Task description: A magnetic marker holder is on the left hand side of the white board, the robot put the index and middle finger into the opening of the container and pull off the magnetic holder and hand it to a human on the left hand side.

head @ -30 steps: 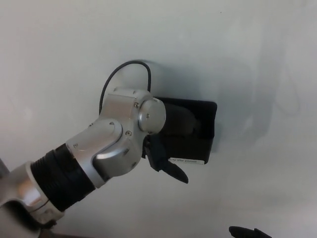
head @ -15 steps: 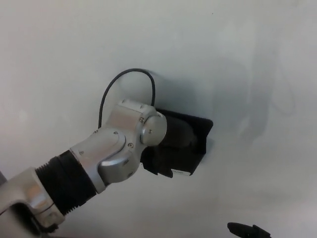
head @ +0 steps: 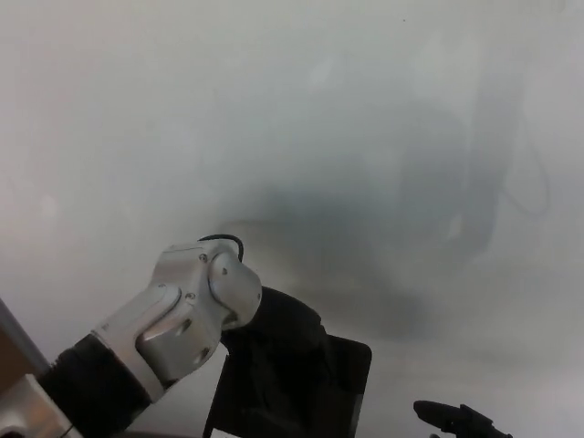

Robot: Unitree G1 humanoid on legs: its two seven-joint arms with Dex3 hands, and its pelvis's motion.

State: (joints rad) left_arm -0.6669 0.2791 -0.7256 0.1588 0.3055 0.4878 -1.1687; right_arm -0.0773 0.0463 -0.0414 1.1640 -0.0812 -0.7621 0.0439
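Pulled down and away from the whiteboard point(head: 301, 100), the marker holder point(head: 338, 388) now hangs low in the near view on the left hand point(head: 278, 333), whose black fingers hook into its opening. To the right, only the right hand's point(head: 452, 418) tip shows; its state cannot be told. With just a finger hook, the holder could slip off during the swing left.

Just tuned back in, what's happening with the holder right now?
The robot's left hand has its fingers inside the black magnetic marker holder and is carrying it low in the picture, in front of the whiteboard. The holder looks tilted and no longer where it hung a second ago, so it appears pulled off. Only the tip of the right hand shows at the bottom edge, idle. No person is in view yet, so the handover is not yet done.
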